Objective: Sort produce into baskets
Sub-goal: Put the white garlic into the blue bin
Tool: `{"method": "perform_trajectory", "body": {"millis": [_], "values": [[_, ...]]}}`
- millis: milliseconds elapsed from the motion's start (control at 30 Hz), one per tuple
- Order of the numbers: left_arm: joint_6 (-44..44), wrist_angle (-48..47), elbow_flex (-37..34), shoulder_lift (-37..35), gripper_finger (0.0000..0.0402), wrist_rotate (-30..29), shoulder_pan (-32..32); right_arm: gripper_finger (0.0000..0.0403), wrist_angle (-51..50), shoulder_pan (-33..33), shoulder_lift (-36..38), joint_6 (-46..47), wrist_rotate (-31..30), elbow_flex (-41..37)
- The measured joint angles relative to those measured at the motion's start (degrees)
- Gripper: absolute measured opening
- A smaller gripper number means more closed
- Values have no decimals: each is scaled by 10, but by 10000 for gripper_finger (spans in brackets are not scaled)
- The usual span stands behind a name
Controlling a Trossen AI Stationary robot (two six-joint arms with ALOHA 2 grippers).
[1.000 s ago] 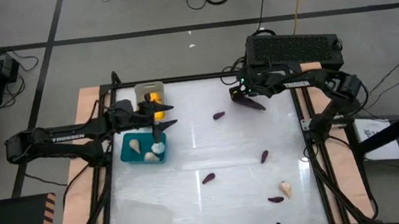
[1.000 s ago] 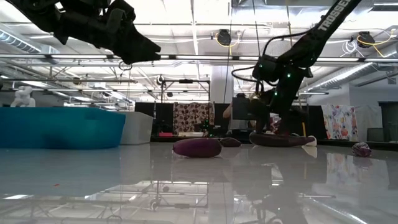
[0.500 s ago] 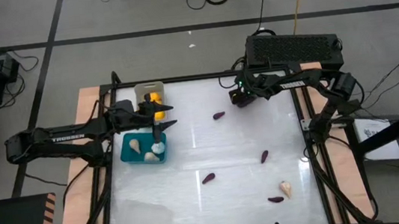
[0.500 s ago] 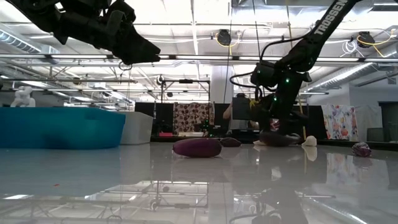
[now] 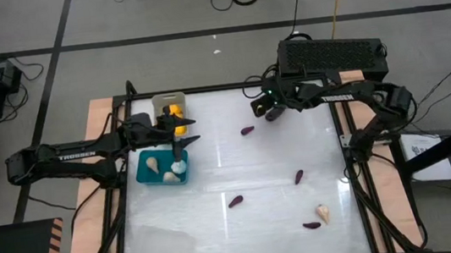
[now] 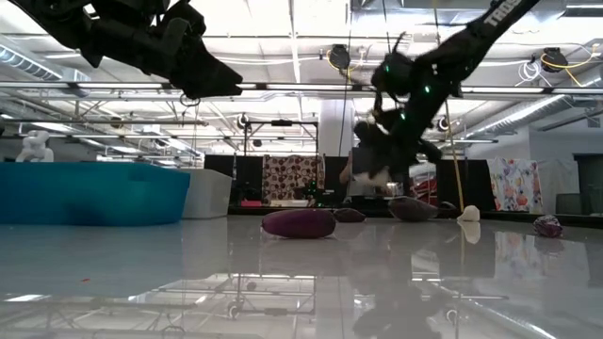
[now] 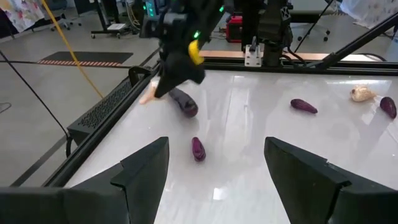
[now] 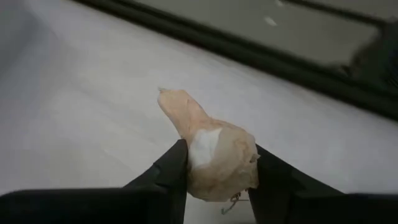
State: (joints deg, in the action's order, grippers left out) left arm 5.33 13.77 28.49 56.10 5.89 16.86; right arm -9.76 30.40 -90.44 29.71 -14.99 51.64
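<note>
My right gripper (image 5: pixel 259 106) hangs over the table's far side, shut on a pale cream garlic bulb (image 8: pixel 214 155). Below it the larger purple eggplant (image 7: pixel 185 102) lies on the table, with a small eggplant (image 5: pixel 246 130) close by. My left gripper (image 5: pixel 182 136) stands open and holds nothing, above the far right corner of the teal basket (image 5: pixel 144 174), where cream bulbs (image 5: pixel 153 160) lie. Behind the teal basket, the light grey basket (image 5: pixel 159 102) holds yellow fruit (image 5: pixel 173 111). My right gripper pinches the bulb's fat round end (image 8: pixel 217 171) between its two fingers. The pointed tip (image 8: pixel 171 99) sticks out forward past the fingertips. The fingers slant down toward the table's left. The bulb is lifted clear of the table.
Loose produce lies on the right half of the table: eggplants (image 5: pixel 298 176), (image 5: pixel 235 201), (image 5: pixel 311 226) and a cream bulb (image 5: pixel 324 213). A black perforated box (image 5: pixel 332 53) stands beyond the far edge.
My right gripper has shut on the garlic bulb at the far side. It has risen from the table with it and moved a little toward the left edge. The larger eggplant stays on the table below.
</note>
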Motion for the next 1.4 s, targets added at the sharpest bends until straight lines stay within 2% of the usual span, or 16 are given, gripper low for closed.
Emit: {"method": "perform_trajectory", "body": {"millis": [200, 367, 533, 667, 733, 900, 1000, 1167, 1400], "values": [[1, -3, 0, 0, 271, -40, 0, 130, 106, -90, 5, -38, 4, 15], [8, -17, 0, 0, 271, -129, 0, 131, 228, -179, -26, -95, 4, 15], [17, -59, 1, 0, 271, -214, 1, 132, 388, -250, -93, -144, 14, 15], [26, -74, 1, 0, 271, -226, 6, 132, 538, -280, -161, -167, 67, 18], [26, -74, 1, 0, 271, -226, 8, 132, 578, -289, -200, -174, 85, 40], [26, -74, 1, 0, 271, -228, 8, 132, 567, -302, -289, -197, 148, 145], [26, -74, 1, 0, 271, -235, 9, 132, 539, -308, -336, -208, 166, 223], [26, -76, 1, 0, 271, -237, 9, 133, 459, -310, -397, -238, 170, 339], [26, -104, 1, 0, 271, -238, 9, 133, 429, -312, -446, -261, 169, 411]]}}
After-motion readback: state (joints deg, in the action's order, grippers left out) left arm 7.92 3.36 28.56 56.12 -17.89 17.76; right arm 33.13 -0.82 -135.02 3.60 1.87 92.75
